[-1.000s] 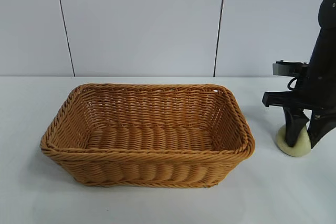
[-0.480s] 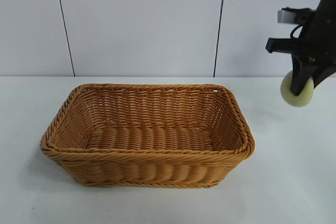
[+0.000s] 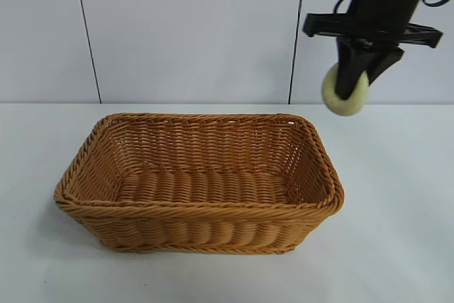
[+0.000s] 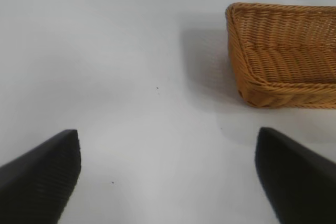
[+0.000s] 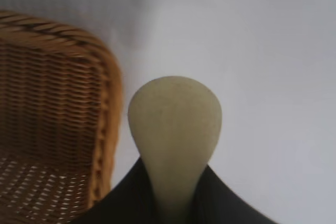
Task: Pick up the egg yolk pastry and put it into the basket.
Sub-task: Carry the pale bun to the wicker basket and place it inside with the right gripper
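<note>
Right gripper [image 3: 352, 84]: black, two fingers clamped on the egg yolk pastry [image 3: 345, 95], carried high in the air, just outside the basket's right end and well above the tabletop [image 3: 397, 196].

Egg yolk pastry: pale yellowish-cream, matte, rounded. In the right wrist view it bulges out beyond the fingers like a bulb and narrows where they pinch it, so we judge it soft and yielding.

Step in hand, as we judge it: carrying the pastry across to the basket [image 3: 198, 207]. We recommend holding the present squeeze, no firmer, since the lump already deforms; travelling leftward at this height until past the braided rim; lowering toward the woven floor before letting go, so the round piece does not roll or bounce out.

Basket: rectangular, orange-brown wicker, sloping ribbed sides, thick braided rim, open top, nothing inside. The weave should grip the pastry a little on landing.

Tabletop: plain white, smooth.

Left gripper [image 4: 168, 177]: fingers spread wide, holding nothing, above bare tabletop beside the basket's left end; out of the exterior view.
</note>
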